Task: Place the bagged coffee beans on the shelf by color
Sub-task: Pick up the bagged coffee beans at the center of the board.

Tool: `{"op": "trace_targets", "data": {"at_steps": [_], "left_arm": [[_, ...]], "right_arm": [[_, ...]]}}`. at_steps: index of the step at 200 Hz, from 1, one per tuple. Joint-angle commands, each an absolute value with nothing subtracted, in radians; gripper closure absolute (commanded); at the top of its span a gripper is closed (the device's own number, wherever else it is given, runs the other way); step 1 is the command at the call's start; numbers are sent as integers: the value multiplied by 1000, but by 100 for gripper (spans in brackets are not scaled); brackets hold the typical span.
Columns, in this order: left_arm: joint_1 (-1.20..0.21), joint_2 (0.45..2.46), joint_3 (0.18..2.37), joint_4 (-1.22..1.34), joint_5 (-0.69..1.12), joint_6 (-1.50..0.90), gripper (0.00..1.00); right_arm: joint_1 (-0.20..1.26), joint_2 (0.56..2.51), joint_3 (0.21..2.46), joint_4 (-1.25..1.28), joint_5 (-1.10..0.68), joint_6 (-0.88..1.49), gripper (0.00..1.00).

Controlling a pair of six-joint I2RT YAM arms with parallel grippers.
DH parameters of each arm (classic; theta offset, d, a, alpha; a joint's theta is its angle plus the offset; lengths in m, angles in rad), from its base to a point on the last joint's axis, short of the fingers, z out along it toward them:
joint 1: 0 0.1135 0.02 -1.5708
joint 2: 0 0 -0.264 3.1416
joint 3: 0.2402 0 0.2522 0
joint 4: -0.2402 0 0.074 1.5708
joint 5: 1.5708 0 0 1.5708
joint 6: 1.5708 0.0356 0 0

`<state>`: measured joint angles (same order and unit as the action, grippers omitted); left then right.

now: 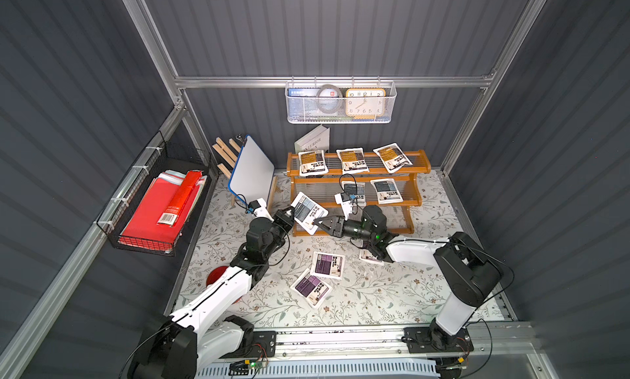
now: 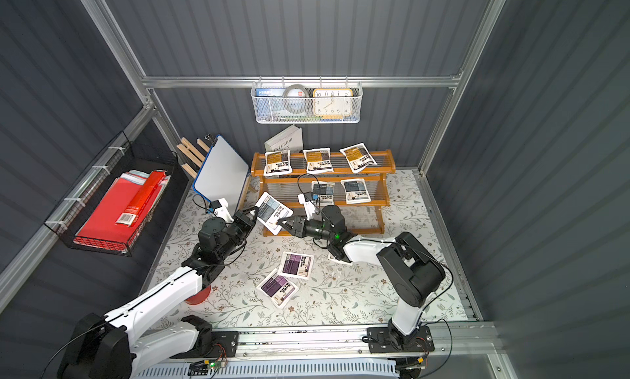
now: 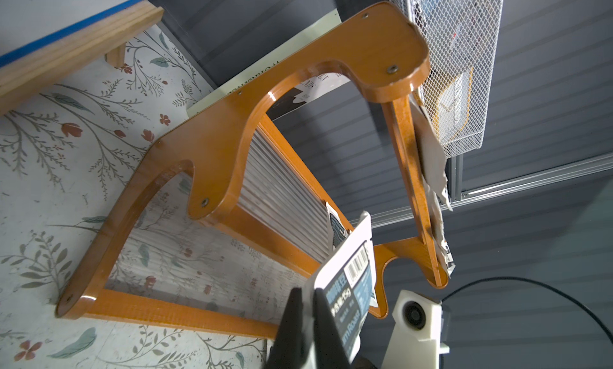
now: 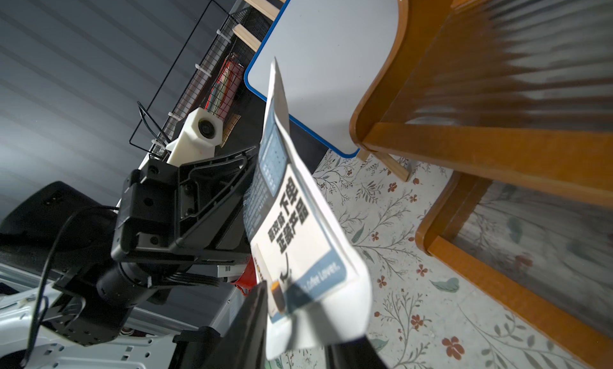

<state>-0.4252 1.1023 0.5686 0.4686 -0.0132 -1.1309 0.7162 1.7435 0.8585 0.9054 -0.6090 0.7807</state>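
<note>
edges: my left gripper (image 1: 291, 213) is pinched tight on one edge of the held blue-grey pouch (image 1: 308, 211). the right gripper (image 1: 317, 224) has a finger on either side of the opposite corner; i cannot tell whether it presses.
held pouch: in the air, tilted, just in front of the shelf (image 1: 290, 167) at its left end.
room: the floral mat (image 1: 392, 292) in front of the shelf is open. two purple pouches (image 1: 328, 263) lie flat there, and a third purple pouch (image 1: 369, 256) is half under my right arm (image 1: 412, 249).
shelf: three yellow pouches (image 1: 352, 160) on the top tier, two shelved blue-grey pouches (image 1: 386, 190) on the middle tier.
baskets: the white mesh basket (image 1: 296, 113) on the wall above the shelf holds a clock (image 1: 365, 103). the black wire basket (image 1: 146, 242), well left of the shelf, holds red folders (image 1: 146, 210).
whiteboard (image 1: 254, 171): leaning just beside the shelf's left end.
</note>
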Motion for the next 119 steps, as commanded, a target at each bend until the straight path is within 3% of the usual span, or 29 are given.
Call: {"op": "trace_targets", "data": {"at_steps": [1, 22, 31, 51, 64, 119], "left_arm": [[-426, 1118, 574, 508, 18, -1126, 100], [-427, 1119, 570, 502, 19, -1134, 100], [-426, 1114, 569, 489, 14, -1132, 99], [-426, 1083, 559, 460, -2, -1141, 70], [-426, 1050, 559, 415, -38, -1146, 59], [-425, 973, 603, 179, -206, -1113, 54]], "right_arm": [[727, 1754, 885, 983, -615, 808, 81], [730, 1753, 882, 997, -591, 816, 99], [732, 1747, 875, 996, -577, 815, 100], [735, 1734, 860, 982, -532, 824, 100], [736, 1735, 849, 984, -497, 847, 100], [766, 1752, 914, 960, -290, 971, 100]]}}
